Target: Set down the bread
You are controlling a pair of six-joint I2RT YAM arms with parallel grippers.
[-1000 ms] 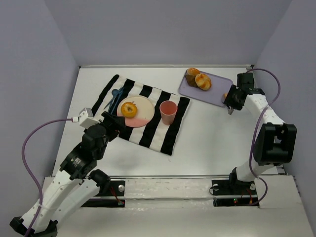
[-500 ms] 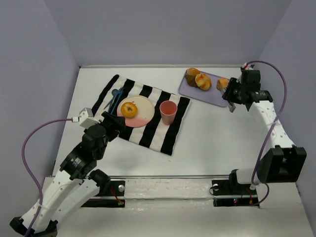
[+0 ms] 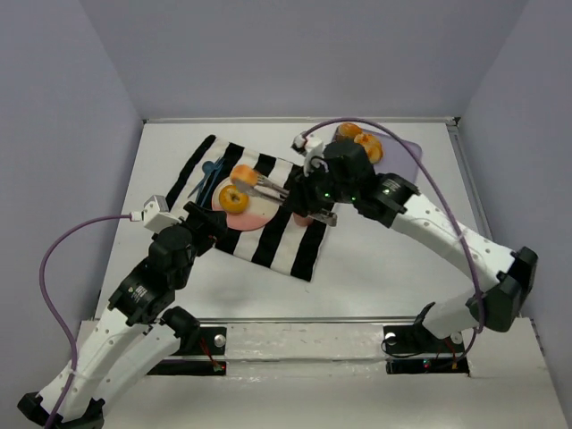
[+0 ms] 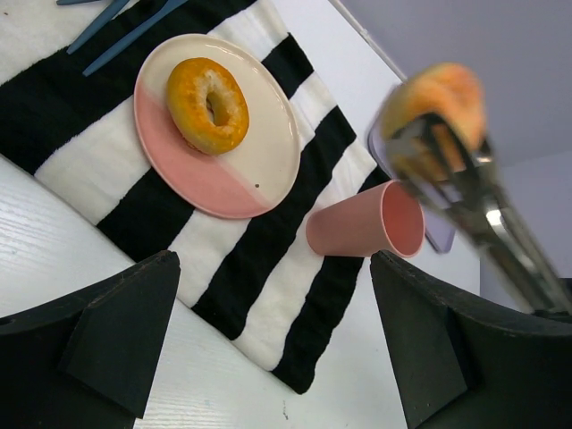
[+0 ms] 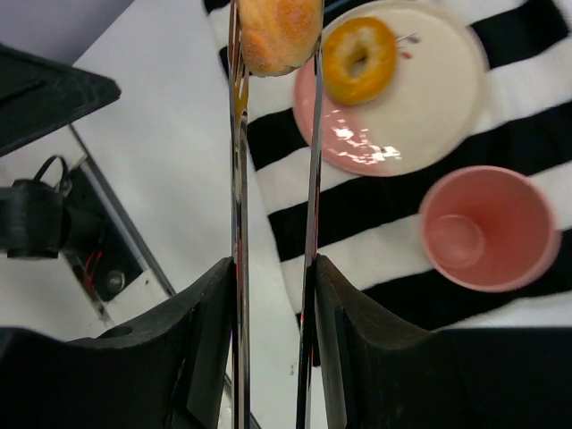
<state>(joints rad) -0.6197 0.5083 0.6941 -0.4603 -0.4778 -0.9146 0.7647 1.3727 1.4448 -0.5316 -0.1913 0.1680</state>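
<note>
Right claw [image 3: 250, 181]: pinched a golden bread roll [image 5: 277, 36] between the tips of the long metal tongs it held, with the gap narrow and filled by the roll. Hung that roll in the air over the black-and-white striped cloth [image 3: 268, 243], close by the rim of the pink-and-cream plate [image 4: 264, 147], clear of every surface in the left wrist view. Seen lying flat on the plate: one glazed ring doughnut [image 4: 207, 105]. Stood upright just beside the plate, on the same cloth: a pink cup [image 5: 487, 228]. Lay at the cloth's far-left corner: blue cutlery [image 3: 207, 172]. Seen on the lilac tray [image 3: 409, 150] at the far right of the desk [image 3: 384, 259]: two more rolls [image 3: 359, 141], partly hidden behind the right arm. Left claw [image 4: 273, 261]: gaped wide with nothing between, low over the desk at the cloth's near-left edge.
</note>
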